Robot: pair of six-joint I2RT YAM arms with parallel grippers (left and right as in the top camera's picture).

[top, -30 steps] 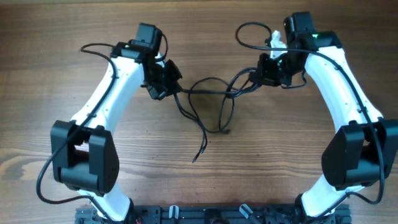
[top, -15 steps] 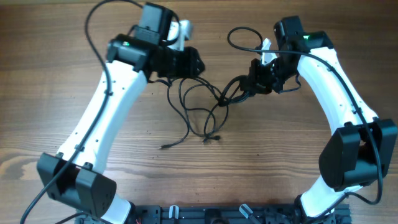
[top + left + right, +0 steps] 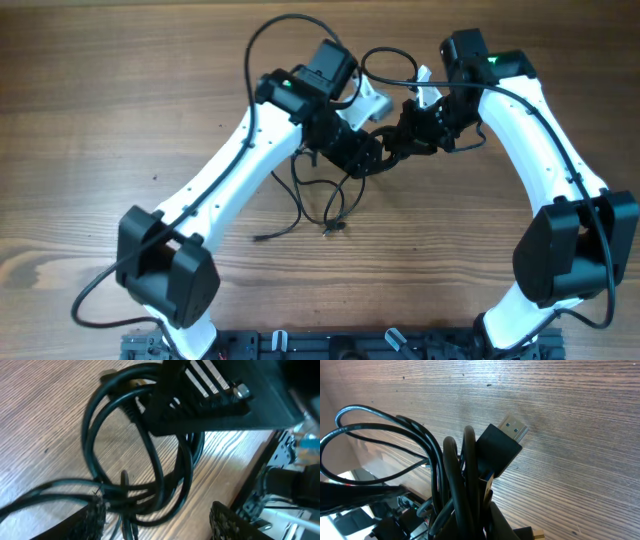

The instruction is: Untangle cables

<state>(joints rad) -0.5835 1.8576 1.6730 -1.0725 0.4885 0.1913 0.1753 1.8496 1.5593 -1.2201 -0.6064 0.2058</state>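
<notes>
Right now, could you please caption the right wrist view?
Bunched black cables, one flat plug jutting out, above wooden table.

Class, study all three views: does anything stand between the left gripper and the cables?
Nothing visible does. The left gripper is open, with loops of the cables passing between its fingers above the wooden table. The right gripper holds the same bundle close beside it.

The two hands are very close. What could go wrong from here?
1. The left hand and the right hand nearly touch at the cables; they could collide.
2. The right hand seems to grip several strands together beside the plug, so pulling may tighten the tangle rather than free it.
</notes>
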